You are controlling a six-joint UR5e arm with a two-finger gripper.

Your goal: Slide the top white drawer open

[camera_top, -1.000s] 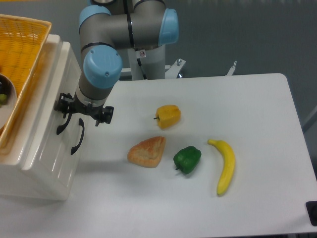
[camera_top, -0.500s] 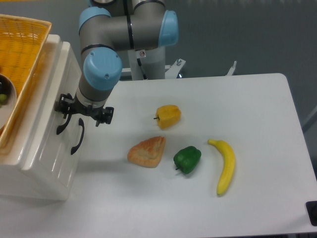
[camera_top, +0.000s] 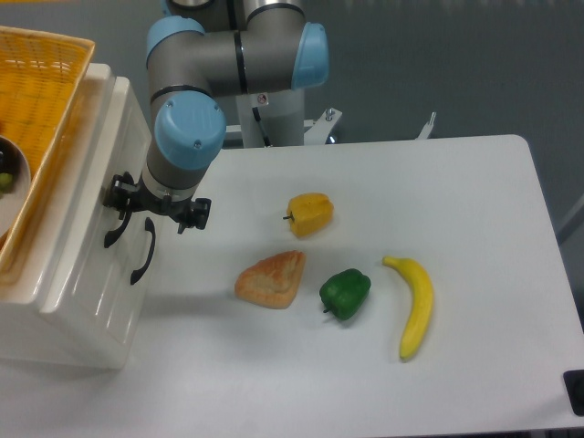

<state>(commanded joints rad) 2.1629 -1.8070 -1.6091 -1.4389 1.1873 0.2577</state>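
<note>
Your end effector (camera_top: 153,206) sits at the cabinet front, left side of the table (camera_top: 474,182), right by the upper black handle (camera_top: 113,230). The fingers are spread, not pinching it. Top drawer (camera_top: 96,173) lies just left of it & looks closed. Its front faces right toward the veg; handle's long axis runs roughly up-down in view. Pull goes rightward, I'd judge.
</note>
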